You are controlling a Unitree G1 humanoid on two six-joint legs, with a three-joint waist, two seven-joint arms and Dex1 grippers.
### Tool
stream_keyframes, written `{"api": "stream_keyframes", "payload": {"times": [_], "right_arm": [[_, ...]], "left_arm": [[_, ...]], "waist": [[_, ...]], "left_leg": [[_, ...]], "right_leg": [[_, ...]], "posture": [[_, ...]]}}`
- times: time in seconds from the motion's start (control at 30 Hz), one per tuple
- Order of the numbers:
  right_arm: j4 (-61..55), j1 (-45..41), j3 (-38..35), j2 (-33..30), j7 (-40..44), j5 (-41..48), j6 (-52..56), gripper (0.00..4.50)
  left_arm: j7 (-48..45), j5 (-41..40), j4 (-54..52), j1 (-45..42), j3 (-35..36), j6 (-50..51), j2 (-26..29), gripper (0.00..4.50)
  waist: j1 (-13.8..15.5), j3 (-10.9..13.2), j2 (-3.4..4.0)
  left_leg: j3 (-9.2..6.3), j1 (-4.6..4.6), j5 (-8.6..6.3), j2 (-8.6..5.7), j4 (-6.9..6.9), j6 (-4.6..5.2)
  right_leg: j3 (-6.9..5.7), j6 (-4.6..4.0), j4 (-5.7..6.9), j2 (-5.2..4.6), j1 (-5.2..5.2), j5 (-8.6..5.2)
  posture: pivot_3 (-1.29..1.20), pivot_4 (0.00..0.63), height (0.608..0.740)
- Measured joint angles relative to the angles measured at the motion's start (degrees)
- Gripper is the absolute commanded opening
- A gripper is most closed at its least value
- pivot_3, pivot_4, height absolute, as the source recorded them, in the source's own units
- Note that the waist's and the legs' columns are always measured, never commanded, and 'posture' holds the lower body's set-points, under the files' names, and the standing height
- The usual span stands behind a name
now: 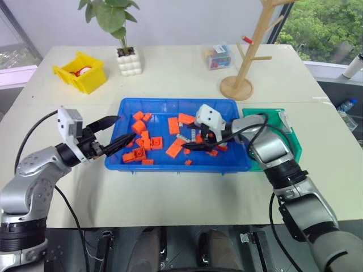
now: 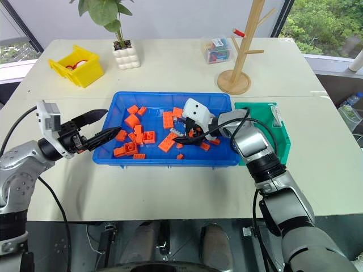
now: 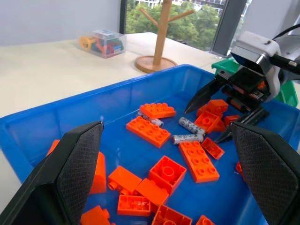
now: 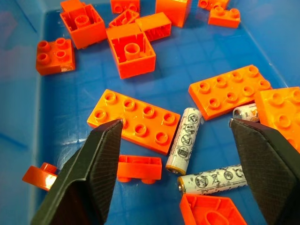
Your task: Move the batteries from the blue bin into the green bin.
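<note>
We count three batteries on the floor of the blue bin (image 4: 51, 101), among orange blocks (image 4: 134, 121). The upright battery (image 4: 183, 139) lies just beside the long block, its axis along that block's short edge; the second battery (image 4: 213, 178) lies crosswise below it; the third battery (image 4: 244, 111) is half hidden. We judge them stiff, smooth, prone to roll: pinch mid-barrel, across the axis. Right gripper (image 4: 176, 129) spread wide, empty, straddling them; left gripper (image 1: 113, 131) open too.
</note>
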Motion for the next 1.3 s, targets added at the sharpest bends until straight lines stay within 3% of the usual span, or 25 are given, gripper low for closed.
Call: {"api": "stream_keyframes", "payload": {"times": [0.33, 1.03, 1.13, 1.3], "right_arm": [[7.9, -1.7, 1.4, 1.3, 0.5, -2.4, -6.3, 3.77], [19.7, -8.1, 4.2, 4.2, 2.7, -8.5, -13.1, 3.77], [20.2, -8.2, 4.0, 4.2, 3.2, -8.5, -13.2, 2.92], [20.8, -8.2, 3.8, 4.2, 4.0, -8.6, -13.1, 0.54]], "left_arm": [[-5.1, -0.6, -1.5, 0.0, 0.2, 1.9, 7.2, 4.5], [-3.5, -1.4, -4.4, 1.9, 0.5, 2.5, 5.9, 4.5], [-3.6, -1.4, -4.4, 1.9, 0.5, 2.5, 5.9, 4.5], [-3.8, -1.4, -4.4, 1.8, 0.5, 2.5, 5.9, 4.5]], "waist": [[0.0, 0.0, 0.0], [-0.1, 0.0, -0.04], [-0.1, 0.0, -0.04], [-0.1, 0.0, -0.04]], "left_leg": [[-0.01, 0.0, 0.01, 0.0, 0.0, -0.02], [-0.03, 0.02, 0.03, 0.02, -0.01, -0.04], [-0.04, 0.02, 0.02, 0.01, 0.0, -0.04], [-0.04, 0.03, 0.02, 0.02, -0.01, -0.04]], "right_leg": [[0.0, 0.0, -0.01, 0.01, 0.01, 0.0], [0.0, 0.0, 0.0, 0.04, 0.02, 0.0], [0.01, 0.0, 0.0, 0.04, 0.03, 0.0], [0.01, 0.0, 0.0, 0.04, 0.03, 0.0]], "posture": [[0.0, 0.15, 0.739], [0.0, 0.15, 0.739], [0.0, 0.15, 0.739], [0.0, 0.15, 0.739]]}}
